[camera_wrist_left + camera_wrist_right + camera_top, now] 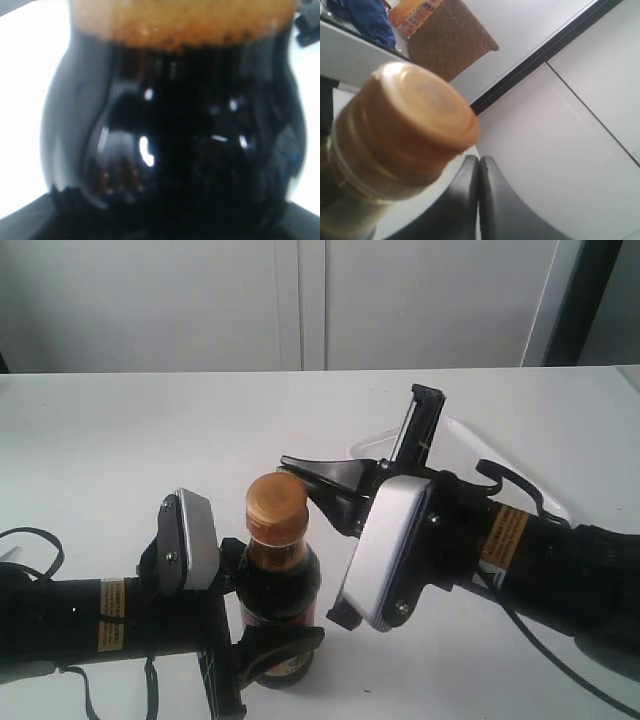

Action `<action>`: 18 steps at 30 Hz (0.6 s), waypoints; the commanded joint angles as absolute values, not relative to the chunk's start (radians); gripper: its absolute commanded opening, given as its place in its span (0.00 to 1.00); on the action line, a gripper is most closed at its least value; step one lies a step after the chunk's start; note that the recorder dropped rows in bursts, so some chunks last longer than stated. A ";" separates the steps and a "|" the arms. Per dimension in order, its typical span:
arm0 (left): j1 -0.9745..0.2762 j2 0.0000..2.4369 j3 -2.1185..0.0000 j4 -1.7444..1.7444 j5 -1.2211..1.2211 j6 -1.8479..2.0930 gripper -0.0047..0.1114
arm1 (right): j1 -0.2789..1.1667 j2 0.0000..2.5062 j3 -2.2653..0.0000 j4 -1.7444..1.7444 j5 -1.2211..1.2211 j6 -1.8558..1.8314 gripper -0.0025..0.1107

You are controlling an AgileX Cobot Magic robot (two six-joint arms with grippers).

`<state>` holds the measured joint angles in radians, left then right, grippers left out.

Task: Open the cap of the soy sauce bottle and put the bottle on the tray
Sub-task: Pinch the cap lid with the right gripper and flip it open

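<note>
Surface (120, 430): white, its far edge running straight across the exterior view below a pale wall; the far half and the left side lie bare and open, while the near middle and near right are taken up by the two arms. Soy sauce bottle (282, 585), count one: upright near the near edge, about midway along it, long axis vertical, cap end up; dark liquid fills the rounded shoulders, and part of the label shows low on the body. Cap (277, 500), count one: orange-brown, seated closed on the neck, top face level. Tray (500, 455), count one: white, toward the right side of the surface, mostly hidden behind the right arm, only part of its rim showing. Left end effector (262, 640), count one: clenched on the soy sauce bottle's body from the left, the black fingers (285, 642) wrapping the lower half. Right end effector (296, 470), count one: fingers pressed together, grasping nothing, tips just beside the cap's upper right edge; contact with it cannot be told.
</note>
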<state>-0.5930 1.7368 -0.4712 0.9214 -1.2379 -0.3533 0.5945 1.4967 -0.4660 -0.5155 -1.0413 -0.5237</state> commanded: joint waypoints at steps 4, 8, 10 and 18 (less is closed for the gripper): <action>-0.595 1.735 -0.467 0.936 -1.221 -0.363 0.04 | 0.597 1.497 -0.470 -0.535 -1.100 -0.482 0.02; -0.595 1.735 -0.467 0.934 -1.221 -0.363 0.04 | 0.597 1.497 -0.470 -0.553 -1.100 -0.466 0.02; -0.595 1.735 -0.467 0.934 -1.221 -0.363 0.04 | 0.597 1.497 -0.470 -0.562 -1.100 -0.466 0.02; -0.595 1.735 -0.467 0.934 -1.221 -0.363 0.04 | 0.597 1.488 -0.470 -0.579 -1.102 -0.466 0.02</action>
